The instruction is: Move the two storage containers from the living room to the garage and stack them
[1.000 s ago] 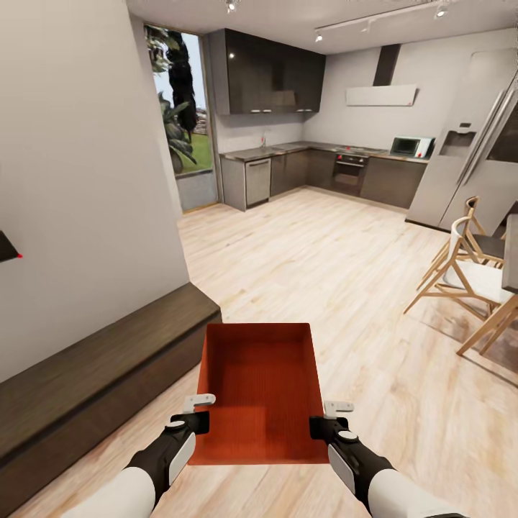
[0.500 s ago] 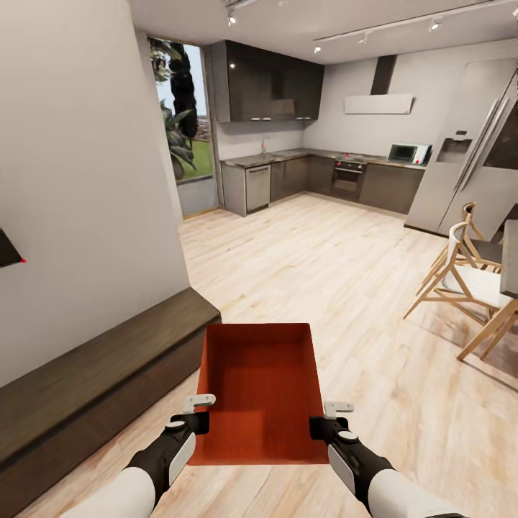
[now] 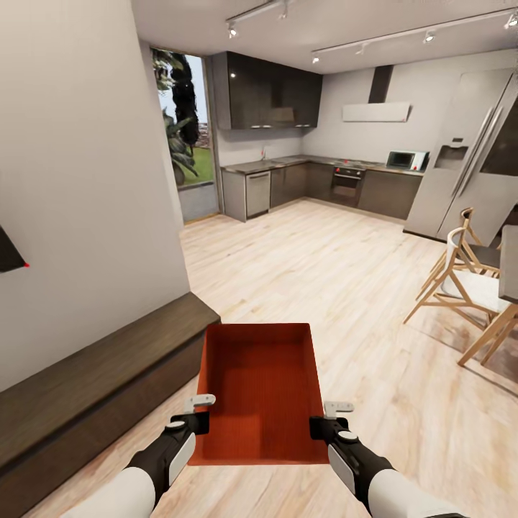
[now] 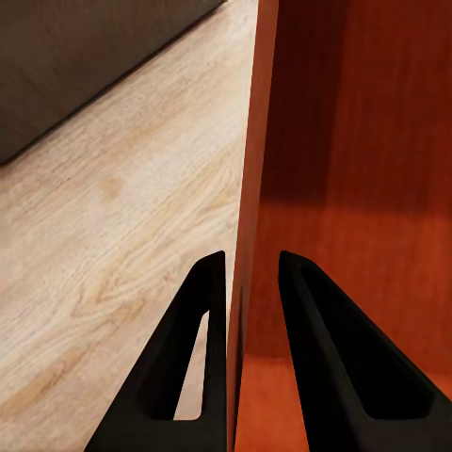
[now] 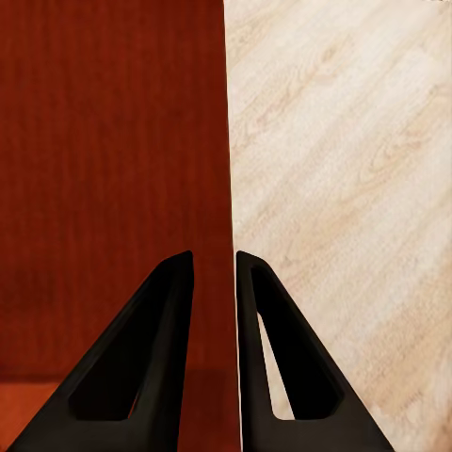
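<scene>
Pincers: left pincer (image 3: 199,411) and right pincer (image 3: 325,419) each pinching a side wall of storage container (image 3: 260,388). Carry level, grips matched, clear of bench (image 3: 86,392).

A light wood-plank floor (image 3: 324,273) runs from the foreground to a kitchen at the far end. A long dark bench (image 3: 93,388) sits against the beige wall (image 3: 79,180) on the left. Beyond it a tall window (image 3: 183,137) shows green plants. Dark cabinets (image 3: 273,90) hang over a counter (image 3: 288,162) with a dishwasher (image 3: 257,193), an oven (image 3: 347,183) and a microwave (image 3: 401,160). A range hood (image 3: 375,111) is on the far wall, a grey fridge (image 3: 467,165) to its right. Two wooden chairs (image 3: 467,277) stand at the right edge. Track lights (image 3: 403,34) cross the ceiling.
</scene>
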